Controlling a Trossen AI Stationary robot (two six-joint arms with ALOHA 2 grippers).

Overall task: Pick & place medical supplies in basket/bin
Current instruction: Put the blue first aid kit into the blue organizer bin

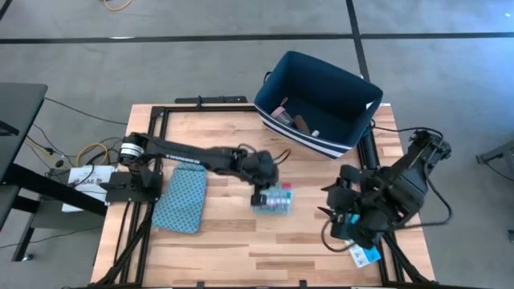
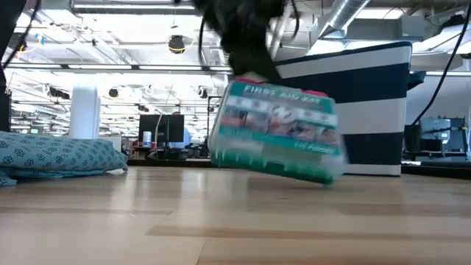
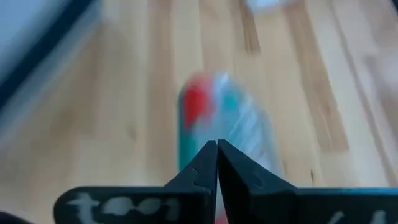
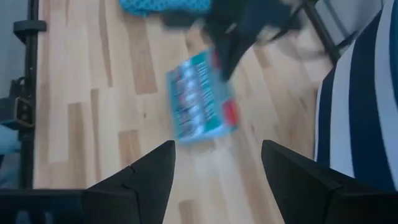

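1. The left gripper is reaching out over the middle of the wooden table, its fingers pinched nearly together on the top edge of the green printed flat box.
2. In the low view the box is hanging tilted, one lower corner close to the tabletop; whether it is touching the wood cannot be told. White lettering along its top is reading "FIRST AID".
3. The dark navy bin is sitting at about 1 o'clock from the box, at the table's far edge, with white stripes showing along its base. A few small items are lying inside it; they are too small to name.
4. The teal patterned cloth pouch is lying flat at 9 o'clock from the box, well apart from it.
5. The right gripper is waiting at 3 o'clock from the box, near the table's right edge. Its fingers are standing wide apart and holding nothing.
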